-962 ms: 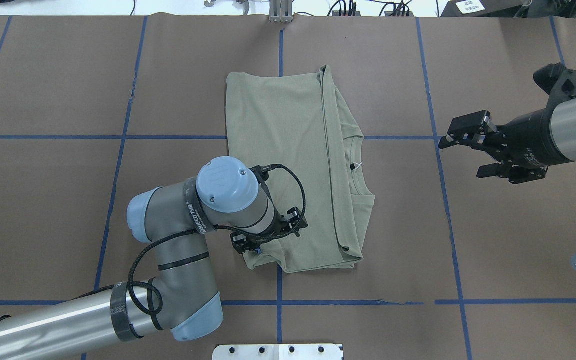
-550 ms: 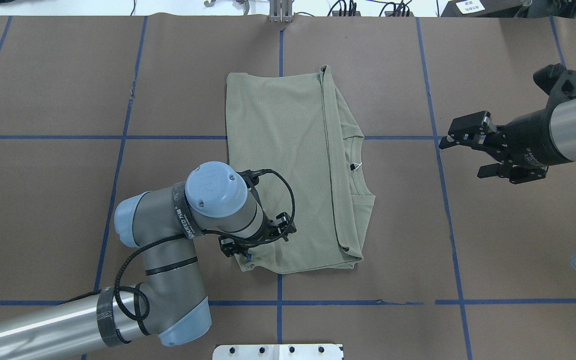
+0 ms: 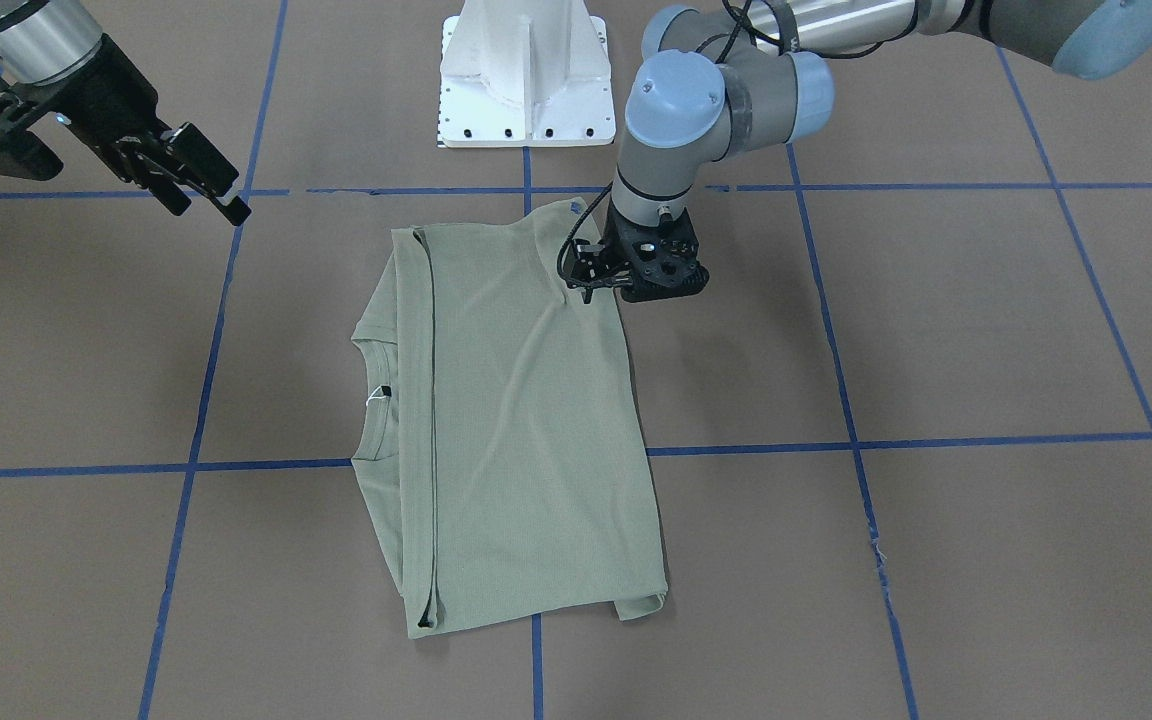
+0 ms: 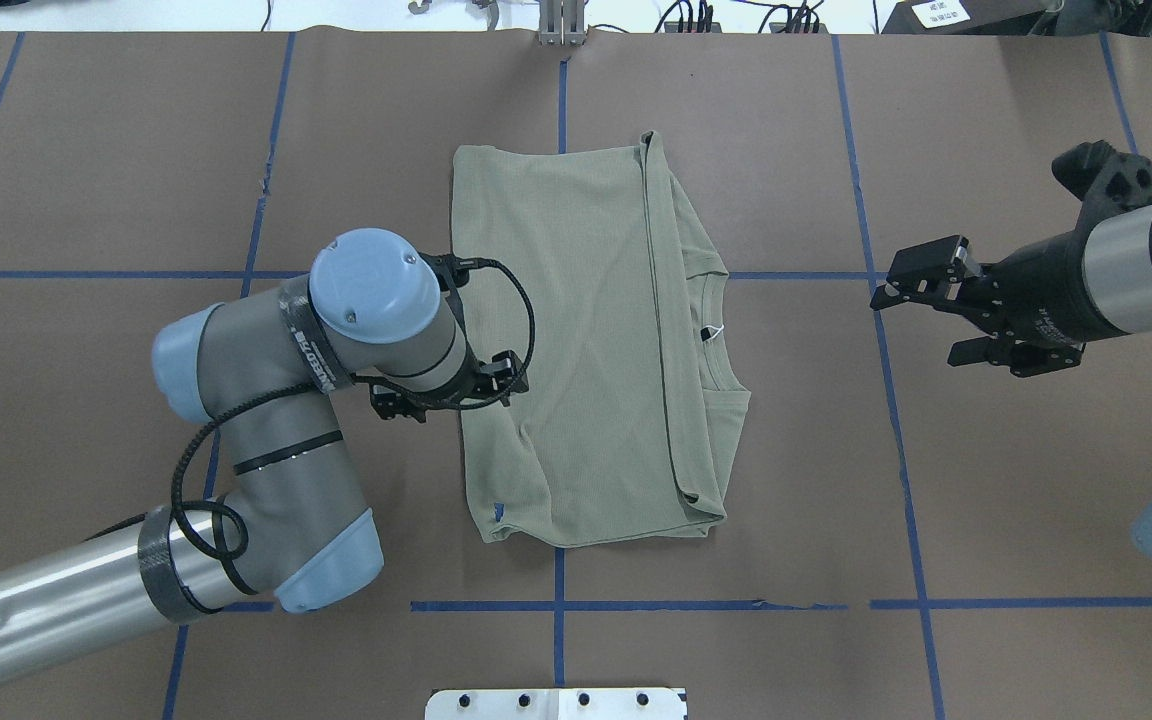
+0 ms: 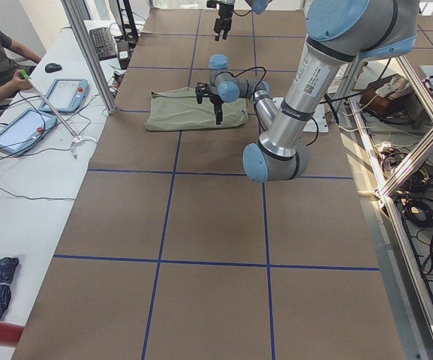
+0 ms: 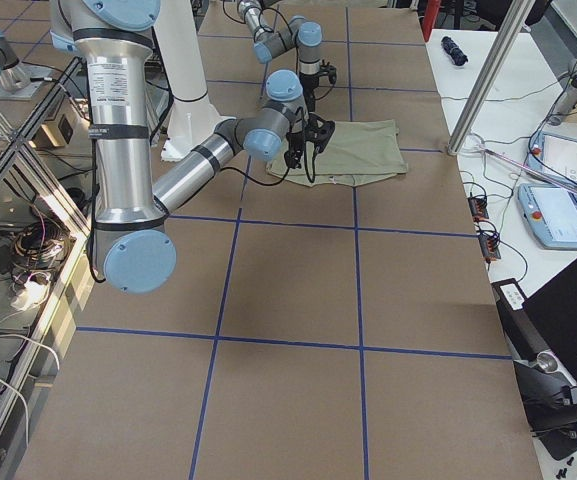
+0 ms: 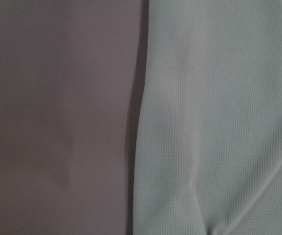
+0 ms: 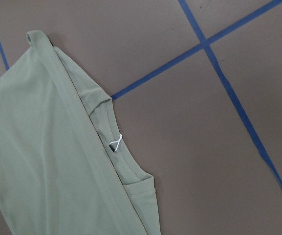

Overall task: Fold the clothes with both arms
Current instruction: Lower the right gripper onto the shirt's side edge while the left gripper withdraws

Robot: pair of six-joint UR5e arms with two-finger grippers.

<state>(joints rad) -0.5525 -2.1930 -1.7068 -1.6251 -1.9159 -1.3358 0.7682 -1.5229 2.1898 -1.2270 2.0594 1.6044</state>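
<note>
The shirt is sage-green, of a thin knit; the left wrist view shows a fine ribbed grain on it. It lies flat in the middle of the table, which is covered with matt brown paper and divided by lines of blue tape. The shirt is folded to a shape that is nearly a rectangle. One long straight fold runs along it, and beside this fold the round ribbed neck opening faces the robot's right side. A small dark tag with a white loop sits at the neck. A very small blue mark shows on the corner nearest to the robot, on its left side. Soft shallow wrinkles cross the cloth. The left gripper, black and of hard angular parts, points straight down over the shirt's edge on the robot's left side, about halfway along that edge. The cloth edge under it lies flat against the paper. The fingers are wide apart and do not touch the cloth. The right gripper hangs above bare paper on the neck side, well apart from the shirt, with its two black fingers spread wide and nothing between them.
</note>
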